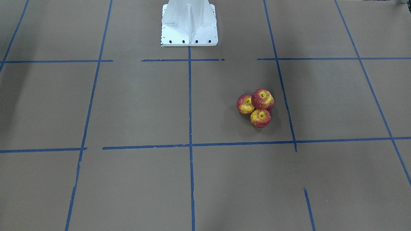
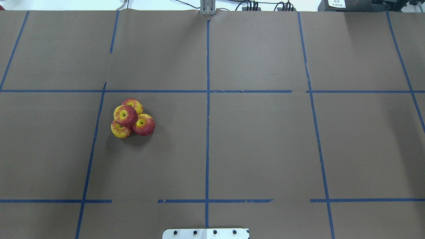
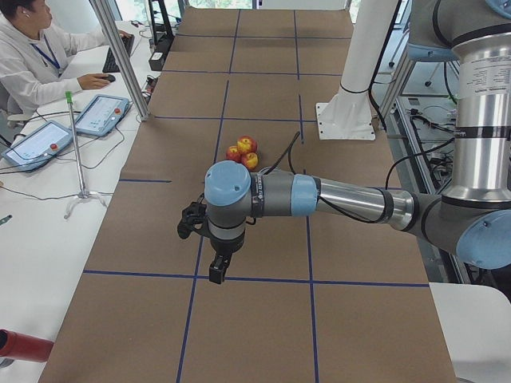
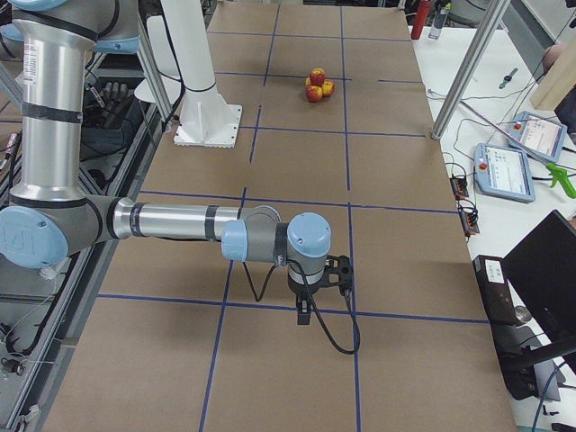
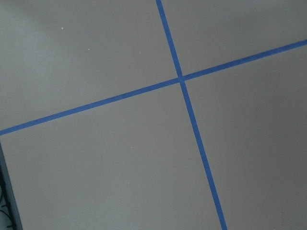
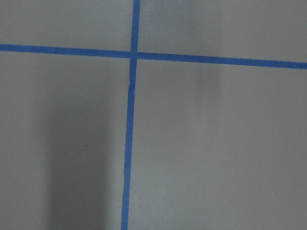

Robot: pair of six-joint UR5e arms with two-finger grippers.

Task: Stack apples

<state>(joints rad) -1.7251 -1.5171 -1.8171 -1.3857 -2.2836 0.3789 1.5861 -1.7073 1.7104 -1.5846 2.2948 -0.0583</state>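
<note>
Four small red-and-yellow apples sit in a tight pile on the brown table, on my left side. In the overhead view one apple (image 2: 125,115) rests on top of the other three (image 2: 133,104), (image 2: 144,125), (image 2: 120,130). The pile also shows in the front view (image 1: 262,99), the left side view (image 3: 243,149) and the right side view (image 4: 317,85). My left gripper (image 3: 217,270) hangs above the table far from the pile, and my right gripper (image 4: 304,312) hangs at the opposite end. Both show only in side views, so I cannot tell whether they are open or shut.
Blue tape lines (image 2: 207,99) divide the brown table into squares. The white robot base (image 1: 189,22) stands at the table's edge. An operator (image 3: 32,56) sits at a side desk with tablets (image 3: 100,114). Both wrist views show only table and tape.
</note>
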